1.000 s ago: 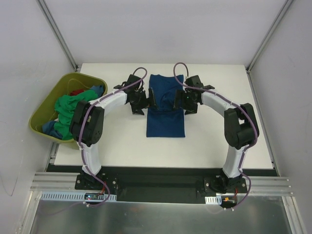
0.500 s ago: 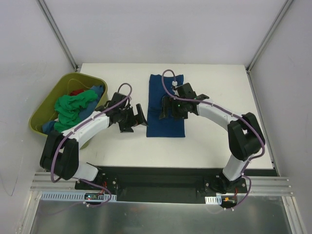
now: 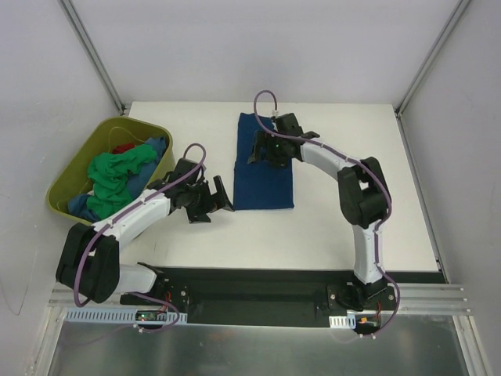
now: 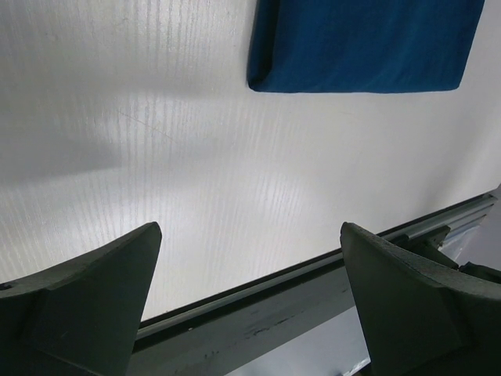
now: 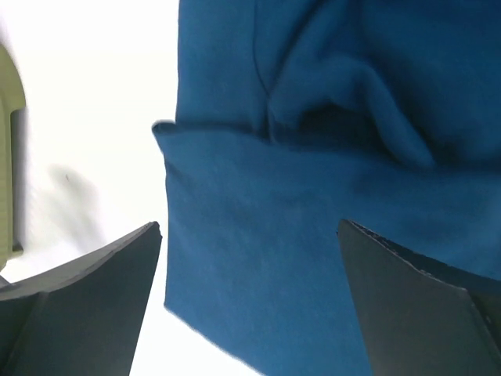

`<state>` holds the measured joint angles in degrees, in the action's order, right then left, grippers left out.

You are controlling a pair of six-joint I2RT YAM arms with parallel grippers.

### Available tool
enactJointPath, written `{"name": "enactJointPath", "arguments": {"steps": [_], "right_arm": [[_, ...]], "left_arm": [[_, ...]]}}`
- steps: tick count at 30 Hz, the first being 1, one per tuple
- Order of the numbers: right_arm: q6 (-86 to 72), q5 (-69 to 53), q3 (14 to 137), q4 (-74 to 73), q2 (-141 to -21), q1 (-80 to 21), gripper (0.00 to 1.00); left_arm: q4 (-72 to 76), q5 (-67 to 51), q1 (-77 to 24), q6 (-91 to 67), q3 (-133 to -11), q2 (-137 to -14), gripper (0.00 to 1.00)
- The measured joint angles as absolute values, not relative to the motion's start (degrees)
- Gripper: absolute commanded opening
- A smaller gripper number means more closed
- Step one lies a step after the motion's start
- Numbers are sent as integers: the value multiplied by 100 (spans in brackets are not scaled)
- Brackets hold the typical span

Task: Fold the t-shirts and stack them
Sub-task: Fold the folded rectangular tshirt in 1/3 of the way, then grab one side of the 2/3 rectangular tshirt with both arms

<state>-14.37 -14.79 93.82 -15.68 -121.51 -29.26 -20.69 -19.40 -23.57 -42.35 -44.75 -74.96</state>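
Note:
A blue t-shirt (image 3: 264, 180) lies folded into a long rectangle in the middle of the white table. My right gripper (image 3: 261, 150) hovers open and empty over the shirt's far half. In the right wrist view the blue cloth (image 5: 313, 235), with a fold edge and wrinkles, fills the space between the spread fingers of that gripper (image 5: 250, 305). My left gripper (image 3: 218, 200) is open and empty over bare table, just left of the shirt's near left corner. In the left wrist view the shirt (image 4: 364, 43) lies beyond that open gripper (image 4: 250, 305).
An olive-green tub (image 3: 74, 168) at the table's left edge holds crumpled green (image 3: 113, 176), blue (image 3: 156, 146) and red (image 3: 121, 148) shirts. Its rim shows at the left of the right wrist view (image 5: 6, 157). The table's near edge and rail (image 4: 313, 290) show at the bottom of the left wrist view.
My left arm has drawn back from the shirt toward the near left. My right gripper has moved over the shirt toward its far end. The shirt has shifted slightly toward the far side.

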Motion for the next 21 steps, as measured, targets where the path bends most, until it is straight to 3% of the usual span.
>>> {"name": "enactJointPath", "arguments": {"steps": [3,6,12,17,21], "right_arm": [[-1435,-1341,8613,-1518,-11441,-2906,100],[-1435,-1129,7544,-1544,-10355,-2915,100],[-1669,-1033,5848,-1555,-8639,-2808,100],[-1811,-1013,5083,-1667,-8423,-2606,99],[-1868,-1035,5013,-1682,-8495,-2561,100]], "left_arm": [[-2060,-1922,-2357,-4235,-4482,-7594,99],[-2062,-1892,-2357,-4230,-4578,-7852,91],[-1883,-1883,-2357,-4174,-5159,-8626,61],[-1586,-2014,-2357,-4134,-5590,-9430,47],[-1472,-2108,-2357,-4132,-5647,-9852,45]]}}
